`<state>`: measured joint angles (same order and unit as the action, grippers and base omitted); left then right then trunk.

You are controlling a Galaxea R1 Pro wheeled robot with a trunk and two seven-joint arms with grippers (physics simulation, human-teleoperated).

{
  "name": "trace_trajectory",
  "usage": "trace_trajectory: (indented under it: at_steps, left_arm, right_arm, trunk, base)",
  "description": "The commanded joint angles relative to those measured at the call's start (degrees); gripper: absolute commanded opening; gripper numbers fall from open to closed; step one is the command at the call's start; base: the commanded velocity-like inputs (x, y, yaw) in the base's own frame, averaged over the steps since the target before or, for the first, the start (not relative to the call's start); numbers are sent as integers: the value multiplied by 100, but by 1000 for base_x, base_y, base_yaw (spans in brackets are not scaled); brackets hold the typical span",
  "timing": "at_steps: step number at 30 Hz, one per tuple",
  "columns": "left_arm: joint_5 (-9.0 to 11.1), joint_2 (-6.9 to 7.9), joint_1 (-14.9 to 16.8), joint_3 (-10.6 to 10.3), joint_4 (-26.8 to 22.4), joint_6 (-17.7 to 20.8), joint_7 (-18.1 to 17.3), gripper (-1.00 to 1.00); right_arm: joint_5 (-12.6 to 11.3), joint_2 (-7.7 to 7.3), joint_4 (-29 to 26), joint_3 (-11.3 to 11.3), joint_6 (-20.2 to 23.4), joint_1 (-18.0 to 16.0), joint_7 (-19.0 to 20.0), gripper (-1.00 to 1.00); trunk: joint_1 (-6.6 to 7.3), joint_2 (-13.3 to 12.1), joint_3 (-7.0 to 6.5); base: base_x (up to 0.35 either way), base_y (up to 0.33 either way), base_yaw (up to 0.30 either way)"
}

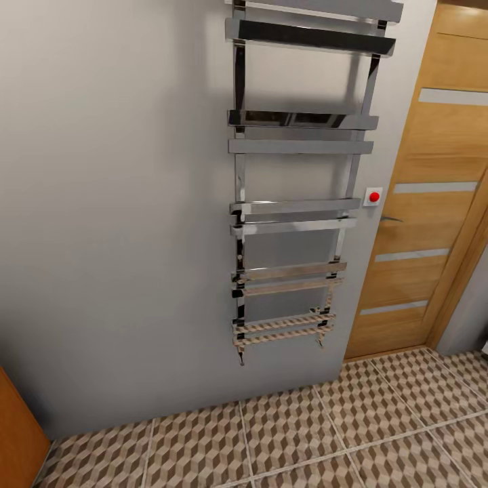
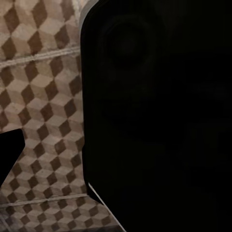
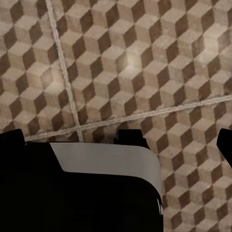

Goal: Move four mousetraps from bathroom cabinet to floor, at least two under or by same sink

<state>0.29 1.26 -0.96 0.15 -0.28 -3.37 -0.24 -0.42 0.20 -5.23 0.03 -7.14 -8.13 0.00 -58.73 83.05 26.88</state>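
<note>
The mousetraps and the sink are out of view. The bathroom floor [image 1: 291, 434] of cube-patterned brown and beige tiles runs along the foot of a grey wall. An orange-brown wooden corner [image 1: 17, 437] juts in at the lower left; whether it is the cabinet I cannot tell. In the right wrist view my right gripper [image 3: 118, 145] hangs over the tiles [image 3: 145, 63], its dark fingertips [image 3: 10, 141] wide apart with nothing between them. In the left wrist view one dark fingertip [image 2: 8, 157] shows over the tiles [image 2: 43, 96]; a big dark part of the robot hides the other.
A chrome towel-rail ladder [image 1: 298, 176] hangs on the grey wall straight ahead. To its right are a small white switch with a red button [image 1: 373, 196] and a light wooden door [image 1: 427, 196] with pale stripes. The robot's dark body [image 3: 87, 193] lies below the right gripper.
</note>
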Motion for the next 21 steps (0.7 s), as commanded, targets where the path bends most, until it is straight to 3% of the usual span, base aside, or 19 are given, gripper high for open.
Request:
trace_trajectory:
  at_steps: [1, 21]
  left_arm:
    - [3, -6, -3, 0, -5, -17, -2, 100]
    - [6, -63, -5, 2, -59, -23, -8, 100]
  right_arm:
    - [-4, 2, 9, 1, -19, -3, 0, 100]
    - [28, 24, 79, 10, -47, -4, 3, 100]
  trunk:
    - [0, 2, 4]
    - [0, 2, 4]
  base:
    - [0, 0, 0]
    - [0, 0, 0]
